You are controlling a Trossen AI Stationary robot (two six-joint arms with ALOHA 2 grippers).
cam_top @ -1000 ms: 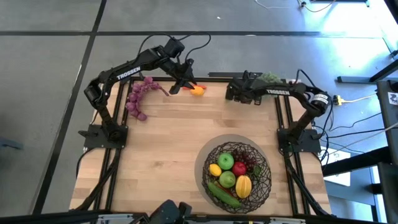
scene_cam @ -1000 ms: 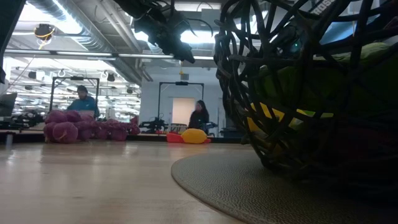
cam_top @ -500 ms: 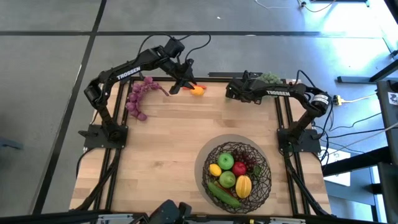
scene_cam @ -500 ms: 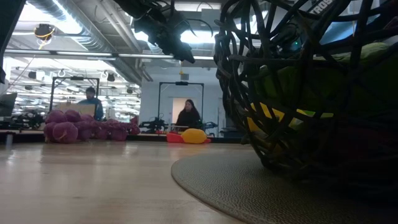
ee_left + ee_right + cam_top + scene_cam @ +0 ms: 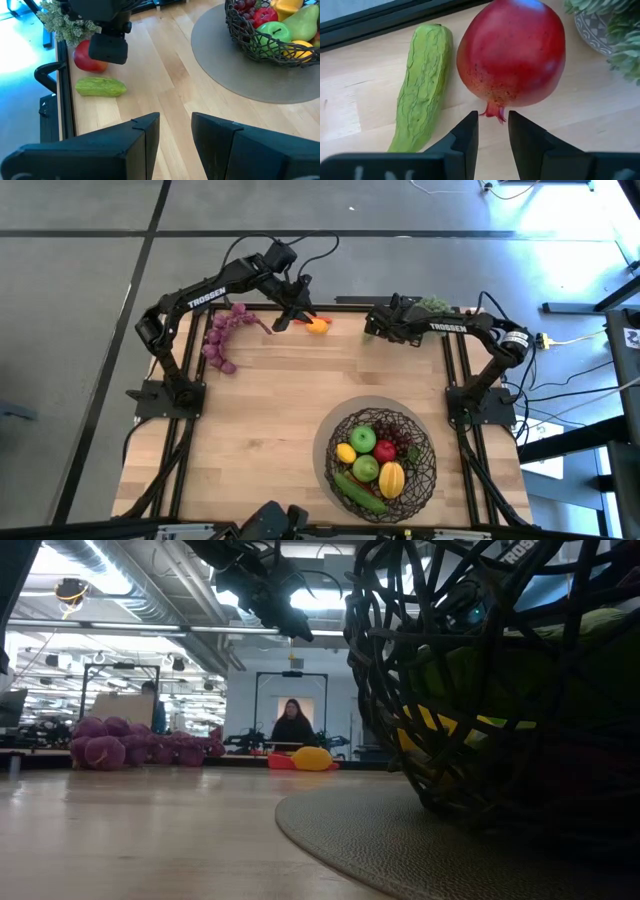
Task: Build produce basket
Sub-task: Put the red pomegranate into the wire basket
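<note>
The woven dark basket (image 5: 380, 458) stands on a round mat near the table's near right and holds green and red apples, lemons and a cucumber. A red pomegranate (image 5: 512, 55) and a bumpy green cucumber (image 5: 422, 95) lie side by side at the far edge. My right gripper (image 5: 493, 127) is narrowly open and low, its fingertips right before the pomegranate's small crown (image 5: 495, 112). My left gripper (image 5: 285, 320) is open and empty, above the table beside a yellow-orange fruit (image 5: 317, 325). Purple grapes (image 5: 222, 335) lie at the far left.
A small potted plant (image 5: 605, 35) stands right behind the pomegranate at the far right corner. The table's black frame rail (image 5: 62, 100) runs along the far edge by the cucumber. A person (image 5: 292, 725) stands in the room beyond. Bare wood lies in the middle (image 5: 270, 410).
My right gripper has drawn back a little toward the table's right edge, and the cucumber's green end now shows beside it in the high view. The produce has stayed in place.
</note>
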